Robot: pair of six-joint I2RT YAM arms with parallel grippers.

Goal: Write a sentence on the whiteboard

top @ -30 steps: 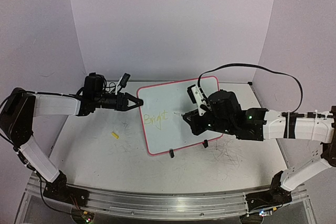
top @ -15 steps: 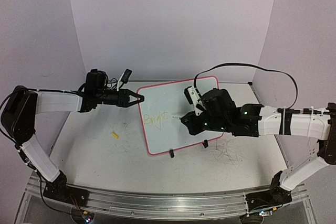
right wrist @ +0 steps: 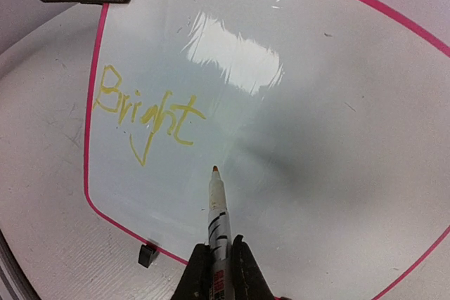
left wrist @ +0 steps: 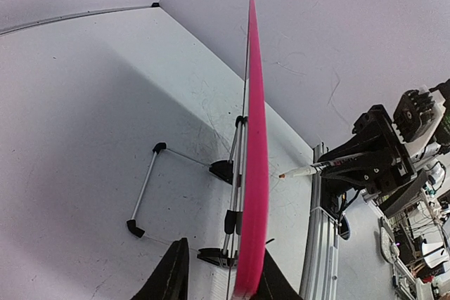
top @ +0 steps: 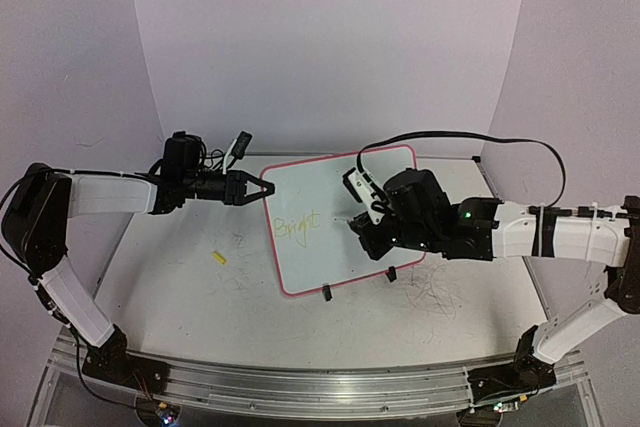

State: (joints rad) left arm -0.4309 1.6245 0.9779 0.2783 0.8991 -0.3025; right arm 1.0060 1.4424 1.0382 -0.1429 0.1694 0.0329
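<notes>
Though stalled at 1 word, clearly mid-task: just "Bright" of the sentence point(right wrist: 144, 114) on the whiteboard point(top: 345, 172), faint yellow, close to its left rim, w/ the rest blank. Propped on a wire stand point(left wrist: 144, 194) approx. mid-worktop point(top: 180, 287), nearer its far edge. Clenched on the marker point(right wrist: 219, 223): right gripper point(right wrist: 218, 254), w/ tip aimed at the blank patch just below-right of the "t" and, seen edge-on from the left wrist, apparently a touch clear of the surface. Straddling the board's left rim near its upper corner: left gripper point(top: 264, 189), 1 finger each side; cannot tell whether actually pinching or merely flanking it. Step in hand, prob.: bracing the board before starting word 2. Next move: set tip down right of "Bright" w/ a word gap, press lightly, keep letters level w/ word 1. Needs a firm hold at the rim first, else likely to rock on that stand & spoil the stroke.
</notes>
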